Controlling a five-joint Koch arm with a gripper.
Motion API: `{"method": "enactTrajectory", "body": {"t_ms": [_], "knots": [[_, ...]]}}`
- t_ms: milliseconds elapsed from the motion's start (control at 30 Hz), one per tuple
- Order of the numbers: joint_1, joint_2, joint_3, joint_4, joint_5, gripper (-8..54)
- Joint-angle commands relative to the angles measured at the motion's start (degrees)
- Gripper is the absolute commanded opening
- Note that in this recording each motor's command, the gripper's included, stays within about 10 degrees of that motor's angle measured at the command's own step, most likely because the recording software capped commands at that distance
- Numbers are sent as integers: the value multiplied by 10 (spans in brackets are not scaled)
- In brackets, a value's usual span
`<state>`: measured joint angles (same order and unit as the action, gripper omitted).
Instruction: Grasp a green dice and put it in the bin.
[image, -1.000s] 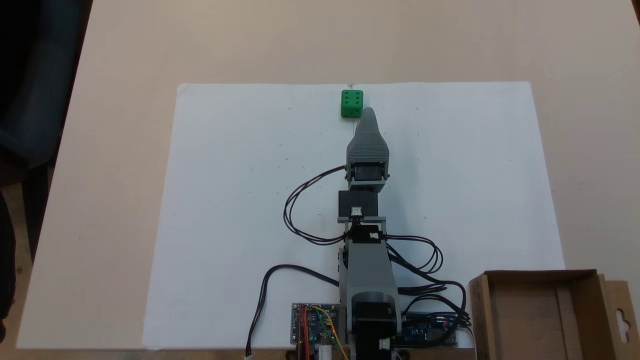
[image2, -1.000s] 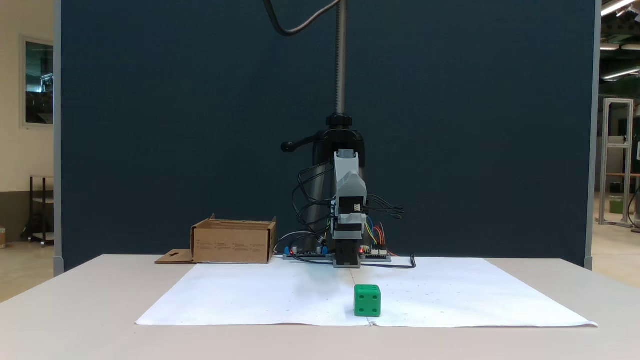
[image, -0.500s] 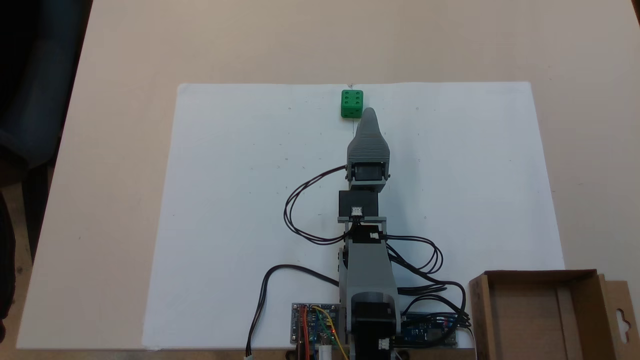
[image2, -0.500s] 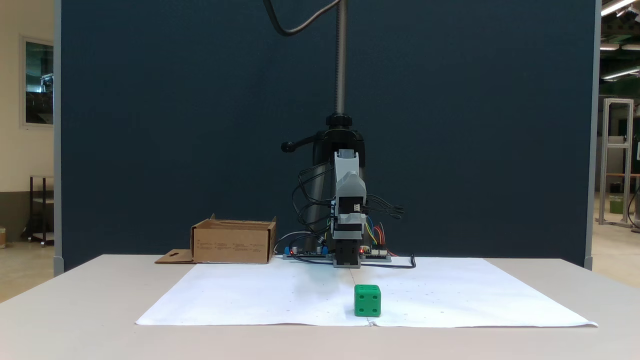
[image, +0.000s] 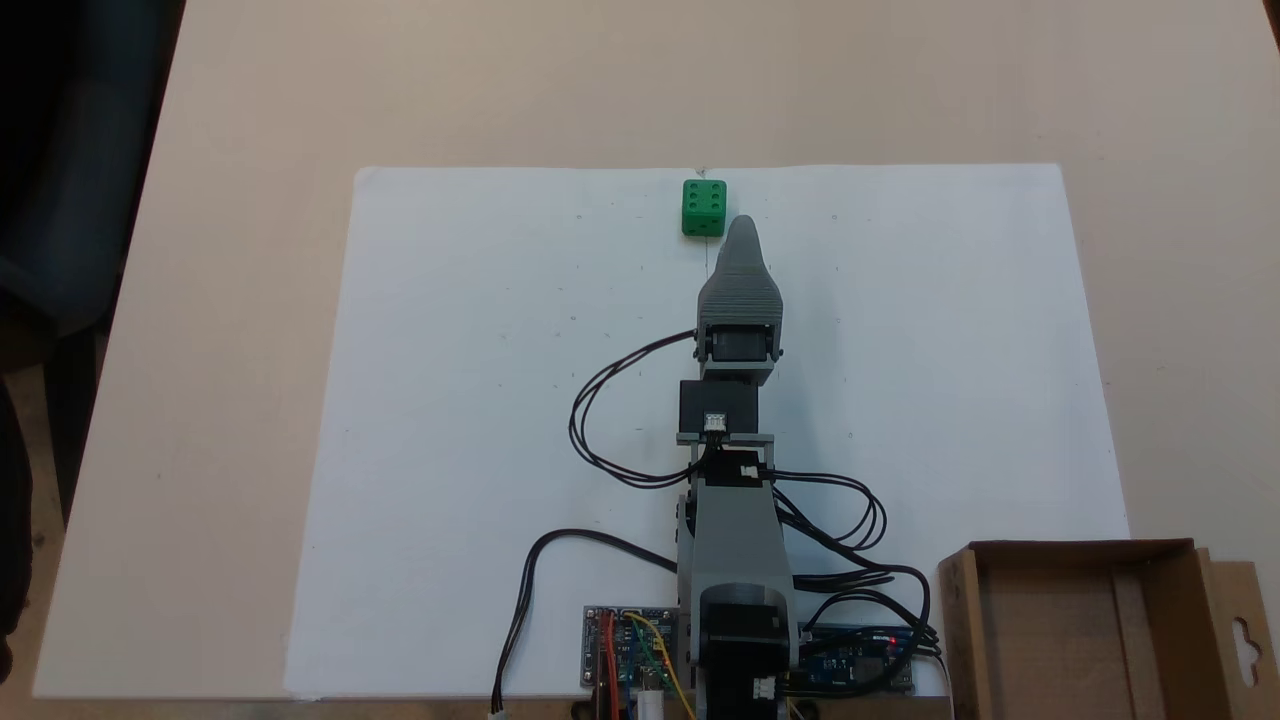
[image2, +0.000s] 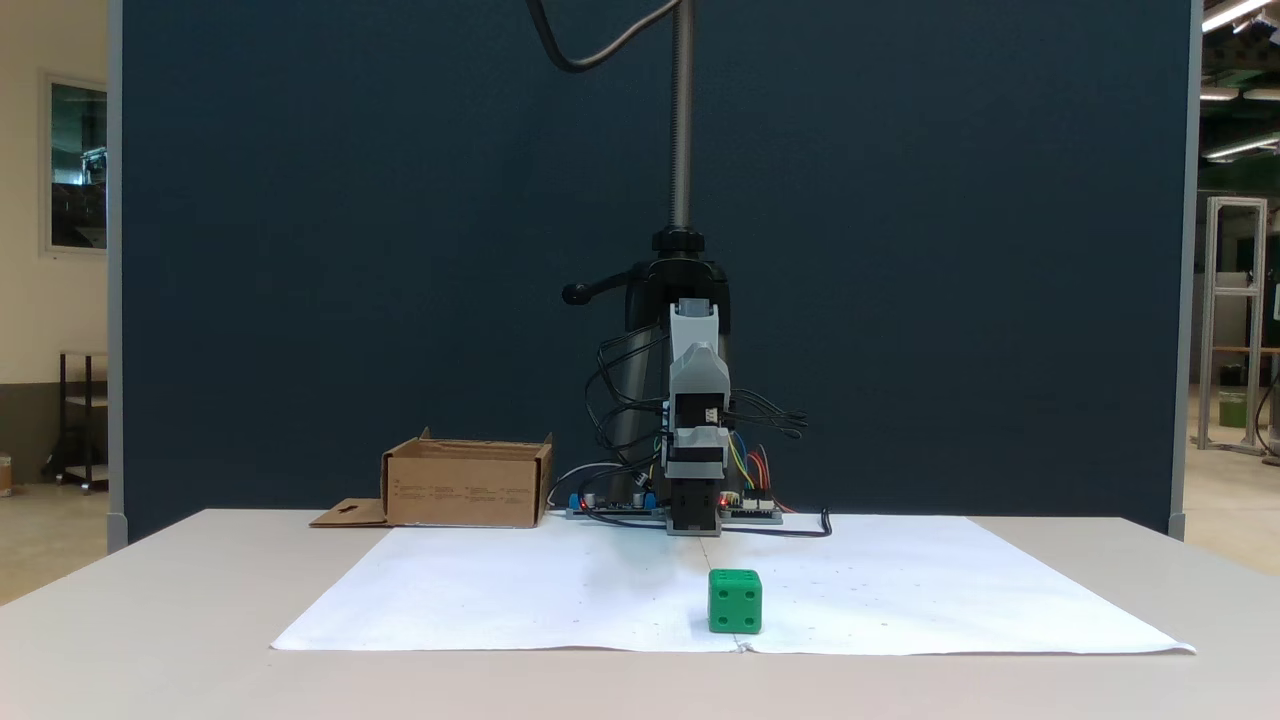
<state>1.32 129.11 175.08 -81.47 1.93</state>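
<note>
The small bright green plastic dice (image: 704, 207) lies at the far edge of the white paper sheet (image: 480, 400) in a fixed view from above; the grey claw (image: 738, 228) points beside it, opening indeterminable. The brown cardboard bin (image: 1090, 630) occupies the lower right. In the front fixed view, the dice (image2: 735, 601) rests on the desk (image2: 150, 640), well apart from the bin (image2: 466, 487).

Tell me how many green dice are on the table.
1. The green dice sits on the white paper near its far edge, just ahead of the gripper.
</note>
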Motion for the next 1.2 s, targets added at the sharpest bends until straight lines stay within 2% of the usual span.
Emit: {"method": "enactTrajectory", "body": {"t_ms": [0,400,700,867,1167], "knots": [[6,64,42,-9,-41,414],[5,64,32,28,-54,412],[15,65,-128,370,-56,413],[19,62,-296,565,-55,414],[10,-94,-537,897,-35,416]]}}
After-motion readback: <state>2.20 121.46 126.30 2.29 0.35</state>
